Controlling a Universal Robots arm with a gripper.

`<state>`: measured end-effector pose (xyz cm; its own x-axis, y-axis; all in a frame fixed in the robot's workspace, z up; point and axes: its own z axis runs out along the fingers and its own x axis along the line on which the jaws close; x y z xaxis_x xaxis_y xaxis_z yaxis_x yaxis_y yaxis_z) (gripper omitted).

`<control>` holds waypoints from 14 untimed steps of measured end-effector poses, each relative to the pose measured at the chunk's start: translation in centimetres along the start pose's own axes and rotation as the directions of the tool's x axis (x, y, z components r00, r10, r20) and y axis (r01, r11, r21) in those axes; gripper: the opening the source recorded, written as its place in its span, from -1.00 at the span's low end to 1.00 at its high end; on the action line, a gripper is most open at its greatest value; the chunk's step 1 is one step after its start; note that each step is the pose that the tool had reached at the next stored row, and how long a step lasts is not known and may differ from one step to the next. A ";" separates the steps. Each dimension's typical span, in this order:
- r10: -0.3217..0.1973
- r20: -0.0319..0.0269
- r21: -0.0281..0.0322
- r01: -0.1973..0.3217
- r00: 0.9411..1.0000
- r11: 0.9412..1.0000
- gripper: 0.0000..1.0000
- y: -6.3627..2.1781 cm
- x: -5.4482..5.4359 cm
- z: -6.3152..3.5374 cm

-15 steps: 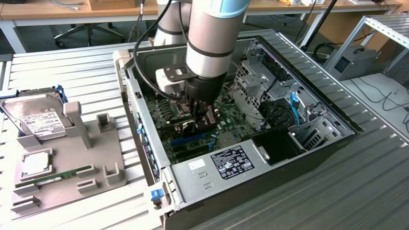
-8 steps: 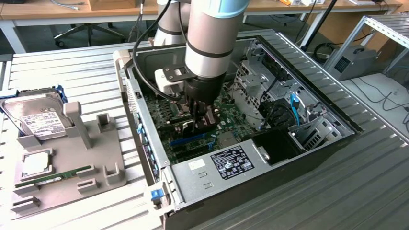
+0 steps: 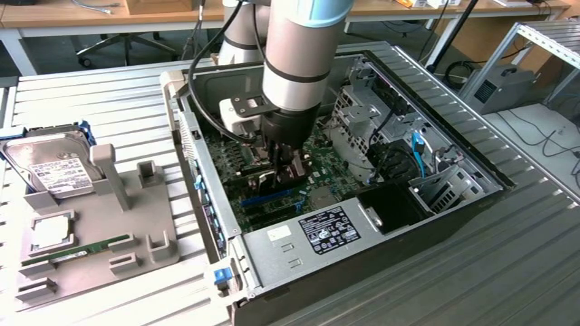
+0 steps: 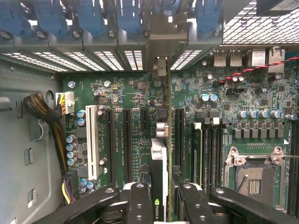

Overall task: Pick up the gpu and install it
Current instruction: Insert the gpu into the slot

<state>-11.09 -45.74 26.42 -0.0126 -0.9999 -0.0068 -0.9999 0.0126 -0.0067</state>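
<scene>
GPU, clamped edge-on between the fingers of the gripper, stands upright inside the open case, low over the motherboard. The jaws are closed narrowly on the card's two faces near its upper edge. In the wrist view the card runs parallel to the black slots, lying between two of them, with its far end towards the vented rear wall. Whether its lower edge has entered a slot cannot be told.

Judged step: seating the card. Done well, it calls for keeping the card vertical, its edge over one slot along the whole length, its end bracket matched to a rear opening, and pressure straight down and even, without rocking towards the neighbouring capacitors.

Arm: descends steeply from the exterior view's top into the case, wrist pointing down, gripper vertical over the board's middle, cable looping beside it.
</scene>
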 end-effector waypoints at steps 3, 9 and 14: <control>0.000 0.000 0.000 0.000 1.000 1.000 -0.47 0.00 0.0 0.04; 0.000 0.000 0.000 0.000 1.000 1.000 -0.47 0.01 0.0 0.16; 0.000 0.000 0.000 0.000 1.000 1.000 -0.47 0.00 0.0 0.23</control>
<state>-11.09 -45.74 26.19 -0.0126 -0.9999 -0.0070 -0.9999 0.0127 -0.0068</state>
